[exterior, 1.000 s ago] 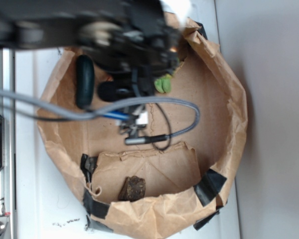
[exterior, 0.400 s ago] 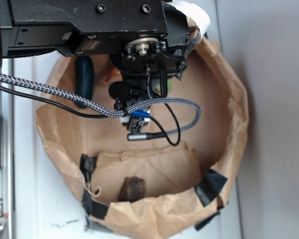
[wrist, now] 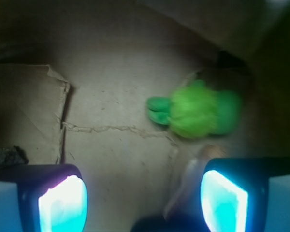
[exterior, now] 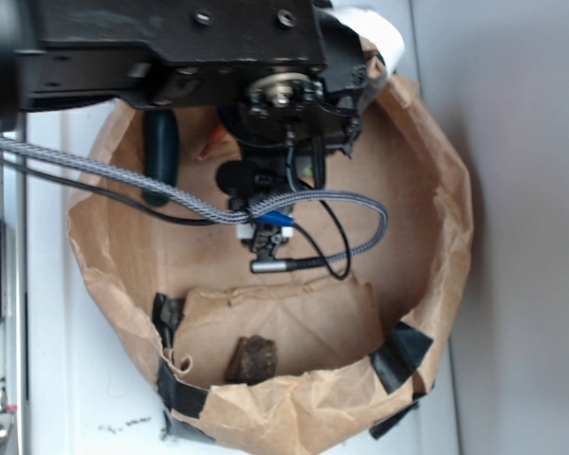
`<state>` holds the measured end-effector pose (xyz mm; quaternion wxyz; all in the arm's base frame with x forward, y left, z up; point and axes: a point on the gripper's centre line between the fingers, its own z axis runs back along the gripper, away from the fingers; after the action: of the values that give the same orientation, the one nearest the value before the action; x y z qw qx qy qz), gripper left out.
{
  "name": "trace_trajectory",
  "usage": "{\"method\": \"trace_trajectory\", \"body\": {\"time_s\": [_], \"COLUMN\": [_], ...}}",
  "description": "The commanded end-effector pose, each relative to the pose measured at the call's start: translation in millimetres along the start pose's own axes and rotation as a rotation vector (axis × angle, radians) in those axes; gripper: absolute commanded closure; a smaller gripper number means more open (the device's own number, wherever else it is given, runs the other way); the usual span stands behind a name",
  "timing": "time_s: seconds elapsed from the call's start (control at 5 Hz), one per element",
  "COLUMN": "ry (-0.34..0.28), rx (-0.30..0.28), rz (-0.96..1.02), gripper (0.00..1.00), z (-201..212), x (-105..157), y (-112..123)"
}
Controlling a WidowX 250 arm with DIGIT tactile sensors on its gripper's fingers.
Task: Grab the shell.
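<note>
Two glowing pads frame the bottom of the wrist view, spread wide with nothing between them: the pincer (wrist: 142,198) is parted. The left pad (wrist: 63,200) shines violet-white, the right one (wrist: 223,197) cyan, each set in a dark housing. Just inside the right pad lies the shell (wrist: 191,181), a pale tan, blurred, tapering shape on the cardboard; its long axis runs up and slightly right in that view, from a narrow end at the bottom edge to an end beside the pad's top corner. Which end is the point is too blurred to tell. Beyond it sits a fuzzy green plush toy (wrist: 200,110), rounded, with a small lobe towards the left.

The floor is creased brown cardboard with a torn flap (wrist: 26,113) at its left, and a dark rough chunk (wrist: 7,155) lies at that flap's lower edge. In the exterior view the black arm (exterior: 180,43) hides part of the shell; a crumpled paper wall (exterior: 446,227) patched with black tape rings the floor, standing on a white surface (exterior: 47,379).
</note>
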<state>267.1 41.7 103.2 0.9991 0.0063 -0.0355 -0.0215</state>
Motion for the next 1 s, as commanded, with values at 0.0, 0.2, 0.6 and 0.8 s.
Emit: {"method": "trace_trajectory", "body": {"time_s": [0.0,0.2,0.6,0.8], "ry": [-0.004,0.008,-0.019,-0.022], "rx": [0.002,0.031,-0.025,-0.069], "rz": [0.059,0.089,0.057,0.089], "gripper": [0.0,0.0,0.0,0.0], "z": [-12,-23,-7,3], "x": [12,13,10,11], "y": [27,34,21,18]}}
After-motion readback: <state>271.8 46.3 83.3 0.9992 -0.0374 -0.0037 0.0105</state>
